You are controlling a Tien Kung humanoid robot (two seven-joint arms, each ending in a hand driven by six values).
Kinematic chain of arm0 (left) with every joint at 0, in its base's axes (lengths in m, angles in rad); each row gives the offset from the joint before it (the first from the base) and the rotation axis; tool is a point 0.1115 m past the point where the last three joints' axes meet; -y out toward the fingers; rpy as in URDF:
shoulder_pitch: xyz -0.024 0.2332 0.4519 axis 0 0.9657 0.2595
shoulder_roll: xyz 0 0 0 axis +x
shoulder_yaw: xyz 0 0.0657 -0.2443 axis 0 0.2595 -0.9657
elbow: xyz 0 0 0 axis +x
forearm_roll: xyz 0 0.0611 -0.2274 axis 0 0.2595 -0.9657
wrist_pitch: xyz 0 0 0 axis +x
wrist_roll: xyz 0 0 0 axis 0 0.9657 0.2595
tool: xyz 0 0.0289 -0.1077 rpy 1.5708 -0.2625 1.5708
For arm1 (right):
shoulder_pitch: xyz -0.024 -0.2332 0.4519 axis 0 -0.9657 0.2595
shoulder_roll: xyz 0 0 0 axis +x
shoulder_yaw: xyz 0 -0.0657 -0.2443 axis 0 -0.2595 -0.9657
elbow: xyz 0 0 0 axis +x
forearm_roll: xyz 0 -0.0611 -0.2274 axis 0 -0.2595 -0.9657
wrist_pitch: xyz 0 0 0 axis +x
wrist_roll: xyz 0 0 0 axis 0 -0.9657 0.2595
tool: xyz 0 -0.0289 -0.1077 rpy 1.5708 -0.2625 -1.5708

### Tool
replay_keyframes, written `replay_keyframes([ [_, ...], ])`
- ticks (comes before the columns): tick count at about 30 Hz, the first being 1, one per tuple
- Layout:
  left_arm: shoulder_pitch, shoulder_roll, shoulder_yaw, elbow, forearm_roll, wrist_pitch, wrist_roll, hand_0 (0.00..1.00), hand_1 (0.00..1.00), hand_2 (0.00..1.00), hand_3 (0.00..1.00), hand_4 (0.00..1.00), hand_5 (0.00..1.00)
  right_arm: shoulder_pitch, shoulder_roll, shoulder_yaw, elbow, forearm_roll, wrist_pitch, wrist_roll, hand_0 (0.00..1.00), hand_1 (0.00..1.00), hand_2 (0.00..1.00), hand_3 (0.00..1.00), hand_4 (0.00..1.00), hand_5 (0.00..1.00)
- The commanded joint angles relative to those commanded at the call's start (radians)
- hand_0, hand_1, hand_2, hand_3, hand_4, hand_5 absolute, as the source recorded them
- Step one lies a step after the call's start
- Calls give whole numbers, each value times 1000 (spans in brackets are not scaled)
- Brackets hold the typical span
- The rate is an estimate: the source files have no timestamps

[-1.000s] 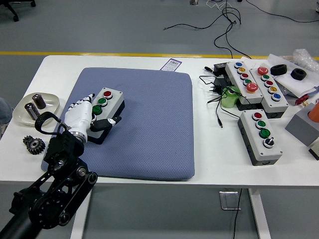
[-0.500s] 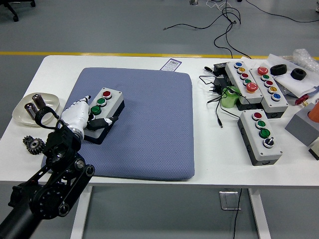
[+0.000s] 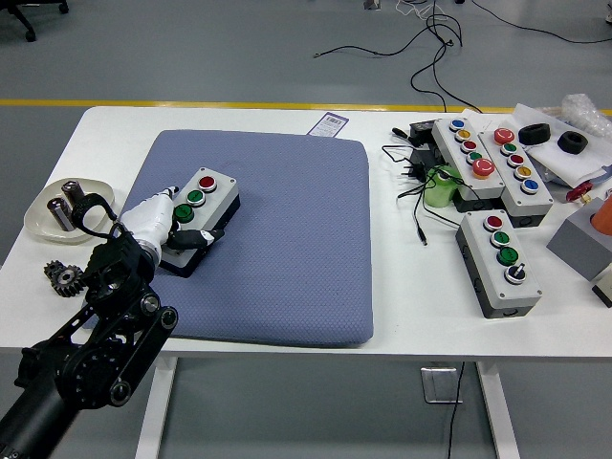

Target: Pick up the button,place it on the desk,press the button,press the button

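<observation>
- The button box (image 3: 203,207) is a pale grey plastic block on a black base, with a red and two green round caps on top; it lies aslant on the left part of the pad (image 3: 287,239).
- The pad is a blue-grey, finely dimpled square with rounded corners, lying on the smooth white counter (image 3: 402,287).
- The left hand (image 3: 161,222), white-shelled with black joints, lies against the box's near-left side, fingers (image 3: 164,197) stretched along its edge and the thumb (image 3: 201,236) across its black base, grasping the box.
- Its black jointed arm (image 3: 96,344) rises from the lower left corner.
- Left of the pad: a shallow cream dish (image 3: 57,212) holding dark cylinders, and a toothed metal gear (image 3: 62,277).
- To the right lie three more button boxes (image 3: 502,258) amid black cables (image 3: 421,182).
</observation>
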Motion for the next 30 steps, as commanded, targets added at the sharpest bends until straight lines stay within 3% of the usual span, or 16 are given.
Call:
replay_keyframes([
  [1, -2, 0, 1, 0, 0, -4, 0, 478, 677, 883, 998, 797, 100, 0, 0, 1, 0, -1, 0, 0, 540, 671, 719, 631, 306, 158],
  [6, -16, 0, 3, 0, 0, -31, 0, 478, 677, 883, 998, 797, 100, -1, 0, 5, 0, -8, 0, -1, 540, 671, 719, 631, 306, 158],
  [7, -18, 0, 3, 0, 0, -37, 0, 390, 422, 663, 926, 790, 97, -1, 0, 6, 0, -8, 0, -1, 540, 669, 718, 631, 306, 158],
  [12, -24, 0, 3, -1, 0, -80, 0, 390, 422, 663, 926, 790, 97, -2, 1, 7, 0, -6, -1, 0, 540, 669, 718, 631, 306, 158],
  [13, -25, 0, 3, 1, 0, -88, 0, 2, 137, 314, 630, 770, 74, -2, 1, 7, 0, -7, -1, 0, 540, 669, 719, 631, 305, 156],
  [18, -33, 0, 9, 25, 0, -106, 0, 2, 137, 314, 630, 770, 74, -1, 0, 6, 0, -6, -1, 0, 540, 669, 719, 631, 305, 156],
  [19, -35, 0, 13, 30, 0, -109, 0, 2, 65, 153, 504, 781, 46, -1, 1, 7, 0, -6, -1, 0, 537, 668, 718, 631, 306, 156],
  [23, -42, 0, 18, 41, 0, -118, 0, 2, 65, 153, 504, 781, 46, -1, 0, 5, 0, -4, -1, -2, 537, 668, 718, 631, 306, 156],
  [24, -44, 0, 19, 44, 0, -117, 0, 2, 65, 153, 504, 781, 46, 0, 0, 5, 0, -3, -2, -2, 537, 668, 718, 631, 306, 156],
  [25, -46, 0, 20, 47, 0, -115, 0, 2, 2, 84, 398, 788, 2, 0, 0, 4, 0, -1, -2, -2, 536, 666, 716, 631, 305, 155],
  [30, -48, 0, 23, 50, 0, -71, 0, 2, 2, 84, 398, 788, 2, 0, 1, 4, 0, 0, -2, -2, 536, 666, 716, 631, 305, 155],
])
